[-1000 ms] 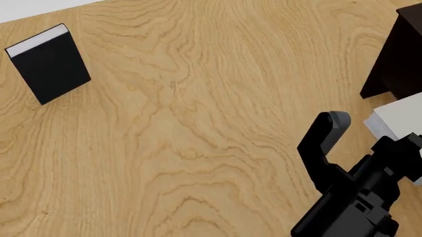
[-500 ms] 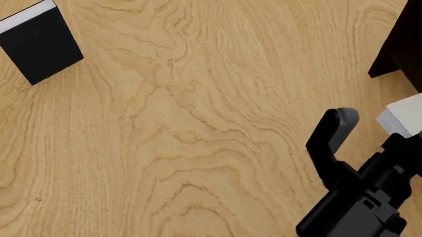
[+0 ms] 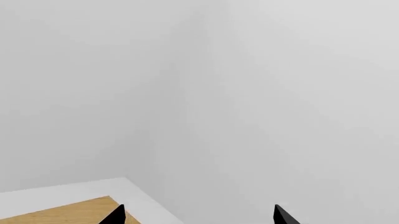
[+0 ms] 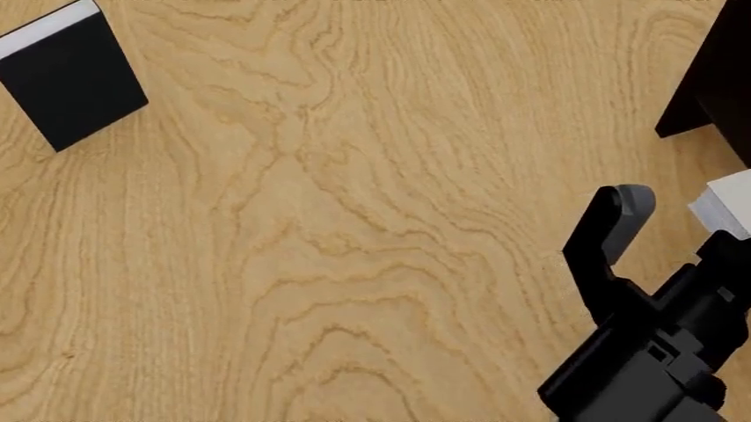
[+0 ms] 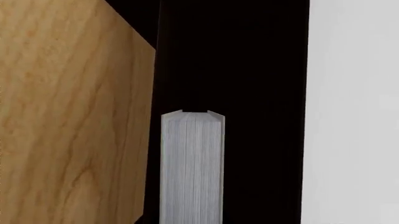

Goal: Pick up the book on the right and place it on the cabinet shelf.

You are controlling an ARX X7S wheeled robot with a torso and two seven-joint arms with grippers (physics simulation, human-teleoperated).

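1. Head view: the light grey book (image 4: 730, 204) sits at the right edge, lifted off the desk (image 4: 352, 220), clamped in the right pincer (image 4: 674, 224).
2. Just beyond it stands the dark cabinet (image 4: 716, 83).
3. Far left lies a black book (image 4: 70, 83).
4. Left pincer (image 3: 196, 217): only two tips show, set apart, nothing between them.
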